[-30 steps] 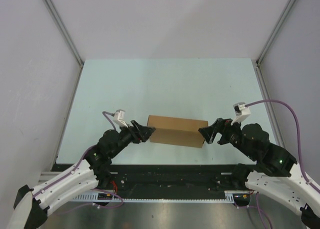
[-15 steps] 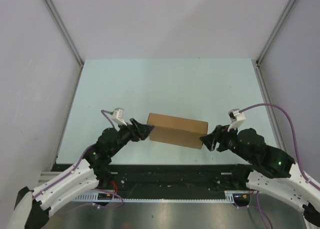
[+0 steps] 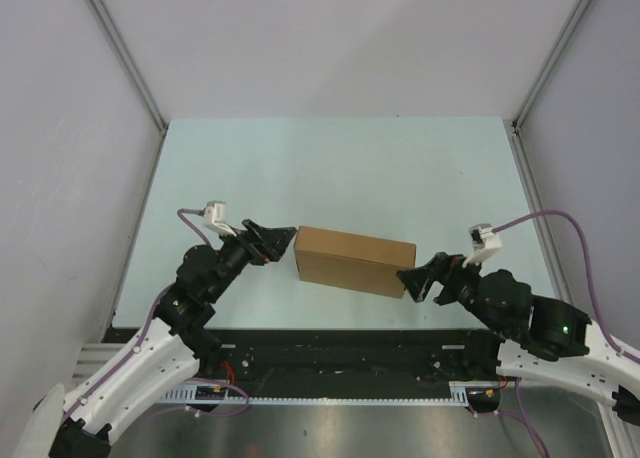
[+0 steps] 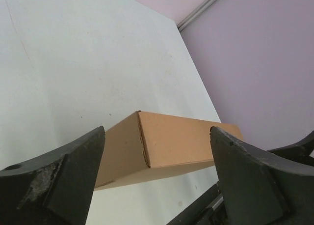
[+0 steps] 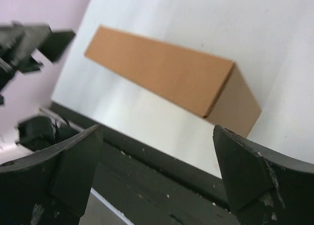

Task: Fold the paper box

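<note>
Top external view: the paper box [image 3: 355, 260] lies closed on the pale table [image 3: 330, 168], just below the centre of the frame. Its long axis runs left to right and slants slightly down to the right.
Box form: plain brown cardboard, rectangular, every visible face shut.
Left gripper [image 3: 285, 243]: left of centre, pointing at the box's left end with its tips just beside it. The fingers are spread, with nothing between them.
Right gripper [image 3: 408, 284]: right of centre, at the box's lower right corner. The fingers are spread and hold nothing; whether a tip touches the cardboard cannot be told from above.
Left wrist view: two dark fingers [image 4: 54, 185] fill the lower corners, wide apart. The box sits between them in the lower middle, partly hidden by the right finger, one vertical corner edge turned toward the camera.
Right wrist view: two fingers [image 5: 250, 171] fill the lower corners, wide apart. The box crosses the upper middle of the frame, clear of both.
</note>
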Controlling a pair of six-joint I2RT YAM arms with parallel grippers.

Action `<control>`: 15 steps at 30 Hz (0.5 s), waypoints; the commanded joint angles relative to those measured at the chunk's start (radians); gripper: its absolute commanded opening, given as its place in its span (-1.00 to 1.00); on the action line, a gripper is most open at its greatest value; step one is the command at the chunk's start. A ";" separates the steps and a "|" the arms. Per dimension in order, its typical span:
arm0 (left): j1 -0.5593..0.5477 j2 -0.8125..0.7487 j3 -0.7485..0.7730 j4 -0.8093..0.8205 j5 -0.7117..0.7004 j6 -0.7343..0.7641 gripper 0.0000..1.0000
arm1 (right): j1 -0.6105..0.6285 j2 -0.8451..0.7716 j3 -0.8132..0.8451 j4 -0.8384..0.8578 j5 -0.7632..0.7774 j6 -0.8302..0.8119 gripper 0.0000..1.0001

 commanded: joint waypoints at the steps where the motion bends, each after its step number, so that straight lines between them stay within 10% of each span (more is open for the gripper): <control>1: 0.077 0.054 0.041 0.052 0.156 -0.018 0.92 | 0.002 -0.004 0.081 -0.053 0.149 0.066 0.99; 7: 0.103 0.039 0.035 0.067 0.328 0.031 0.88 | 0.012 0.119 0.114 -0.153 0.141 0.098 0.99; 15: -0.153 -0.197 -0.070 -0.050 0.301 0.178 -0.02 | 0.014 0.085 0.124 -0.020 0.325 0.012 0.91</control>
